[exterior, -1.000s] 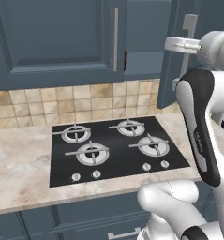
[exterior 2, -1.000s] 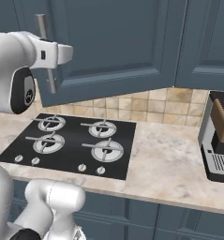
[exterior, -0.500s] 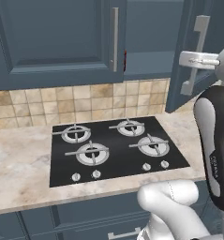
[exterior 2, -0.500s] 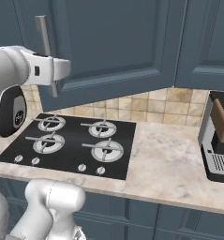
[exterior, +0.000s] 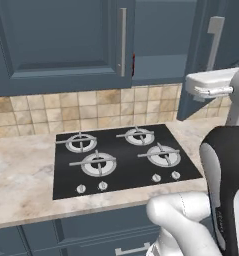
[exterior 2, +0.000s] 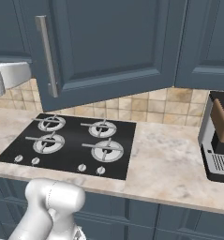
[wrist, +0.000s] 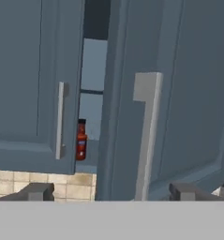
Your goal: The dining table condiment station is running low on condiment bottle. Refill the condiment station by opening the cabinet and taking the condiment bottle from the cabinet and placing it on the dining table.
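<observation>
The cabinet's (exterior: 61, 45) right door (exterior: 196, 55) stands swung out, and its left door (wrist: 33, 79) is shut. Through the gap, the condiment bottle (wrist: 81, 140) stands upright on the bottom shelf, red with a darker red cap. A red sliver of the bottle (exterior: 133, 64) also shows in the left base view. My gripper (wrist: 112, 192) is open, its fingertips (wrist: 36, 191) wide apart, a little back from the open door's silver bar handle (wrist: 146, 136) and touching nothing. My white hand (exterior: 211, 85) hangs in front of that handle's lower end. The dining table is out of view.
Below the cabinet, a black gas hob (exterior: 121, 157) is set into a stone counter (exterior: 21, 185) with a tiled backsplash. A coffee machine (exterior 2: 219, 140) stands at the counter's right end. The open door (exterior 2: 108, 47) juts out over the hob.
My gripper went from shut on the door handle to open and let it go. The right door swung further out, and my hand drew back with it.
</observation>
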You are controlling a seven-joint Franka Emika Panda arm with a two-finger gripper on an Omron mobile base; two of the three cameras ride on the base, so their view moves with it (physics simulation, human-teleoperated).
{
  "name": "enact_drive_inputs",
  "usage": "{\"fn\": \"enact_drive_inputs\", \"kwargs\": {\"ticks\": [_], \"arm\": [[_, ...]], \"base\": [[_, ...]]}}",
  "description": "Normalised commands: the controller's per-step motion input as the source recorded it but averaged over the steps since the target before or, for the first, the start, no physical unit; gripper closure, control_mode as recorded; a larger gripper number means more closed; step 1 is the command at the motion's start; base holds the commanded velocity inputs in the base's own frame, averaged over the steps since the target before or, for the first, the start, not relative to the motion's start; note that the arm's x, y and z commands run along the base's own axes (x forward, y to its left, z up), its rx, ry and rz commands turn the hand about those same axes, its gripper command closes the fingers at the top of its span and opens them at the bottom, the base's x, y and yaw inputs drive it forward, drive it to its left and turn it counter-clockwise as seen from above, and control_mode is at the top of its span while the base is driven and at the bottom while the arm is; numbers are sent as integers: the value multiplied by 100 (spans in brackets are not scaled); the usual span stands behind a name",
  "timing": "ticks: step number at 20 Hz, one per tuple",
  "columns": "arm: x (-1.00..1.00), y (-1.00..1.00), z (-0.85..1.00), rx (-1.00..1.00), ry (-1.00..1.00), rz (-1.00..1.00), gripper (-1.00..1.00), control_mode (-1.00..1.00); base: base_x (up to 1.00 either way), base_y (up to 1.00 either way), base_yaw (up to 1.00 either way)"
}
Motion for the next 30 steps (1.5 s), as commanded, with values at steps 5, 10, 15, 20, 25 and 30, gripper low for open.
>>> {"fn": "enact_drive_inputs", "kwargs": {"ticks": [5,10,15,20,25,30], "arm": [[41,74,-11,-30,26,-13,-100,-100],[76,26,-33,-26,22,-5,-100,-100],[94,0,-53,-19,16,0,-100,-100],[97,6,-58,-20,13,3,-100,-100],[41,2,-30,-25,1,2,-100,-100],[0,-27,-3,-17,0,0,-100,-100]], "base": [[0,0,0],[0,0,0],[0,0,0],[0,0,0],[0,0,0],[0,0,0]]}}
